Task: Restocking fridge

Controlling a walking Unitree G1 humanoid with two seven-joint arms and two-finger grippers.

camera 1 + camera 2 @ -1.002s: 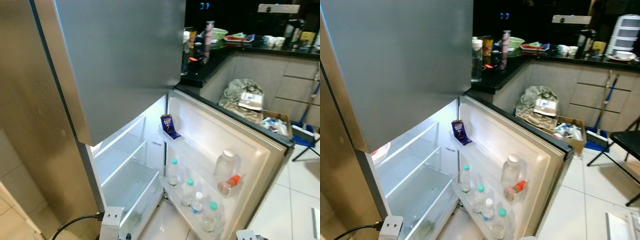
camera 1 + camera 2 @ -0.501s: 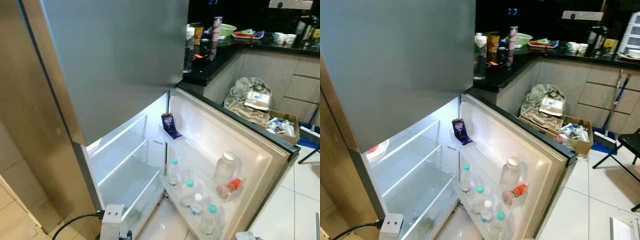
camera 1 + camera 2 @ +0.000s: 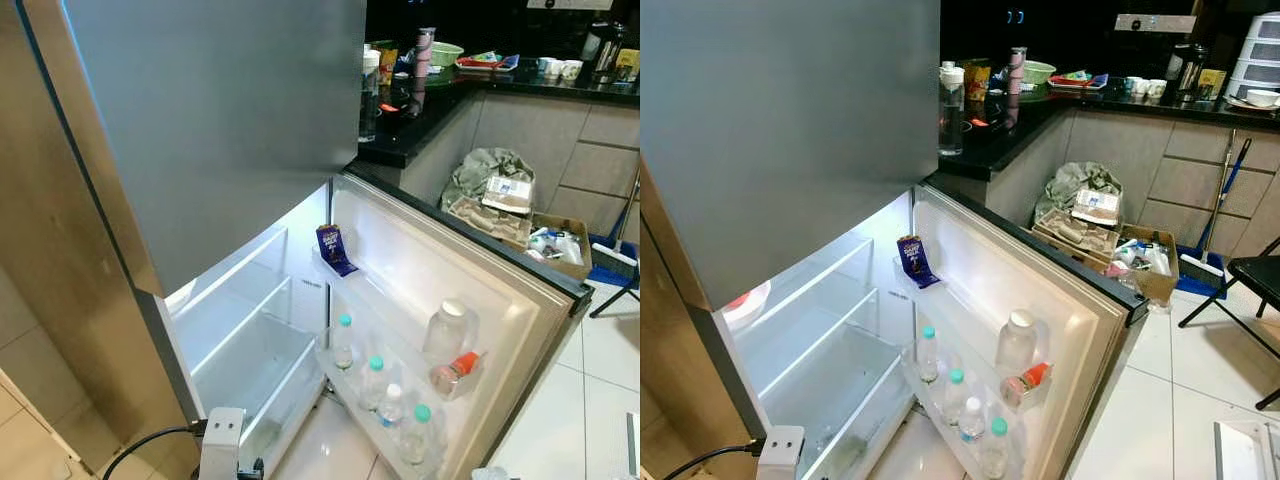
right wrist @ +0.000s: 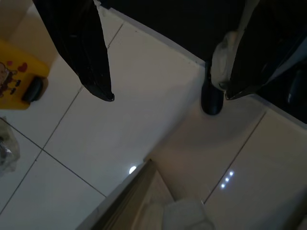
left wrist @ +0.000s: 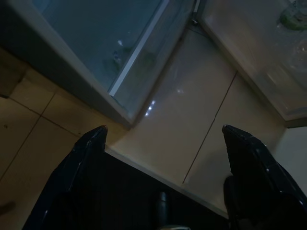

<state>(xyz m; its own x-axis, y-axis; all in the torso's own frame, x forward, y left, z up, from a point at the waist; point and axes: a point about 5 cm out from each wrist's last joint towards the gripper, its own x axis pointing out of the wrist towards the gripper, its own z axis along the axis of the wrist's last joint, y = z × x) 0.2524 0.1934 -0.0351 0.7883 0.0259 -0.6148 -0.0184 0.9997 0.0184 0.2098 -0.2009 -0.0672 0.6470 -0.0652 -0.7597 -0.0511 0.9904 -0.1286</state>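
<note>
The view has shifted slightly; nothing in the open fridge (image 3: 470, 260) moved. Left gripper (image 5: 165, 136) and right gripper (image 4: 168, 96) hang spread, empty, above floor tiles.

grey fridge door (image 3: 230, 120), teal-capped bottles (image 3: 344, 343), black countertop (image 3: 420, 125)

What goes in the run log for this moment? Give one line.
fridge door: open | door rack: bottles | left gripper: open, empty | right gripper: open, empty
</note>
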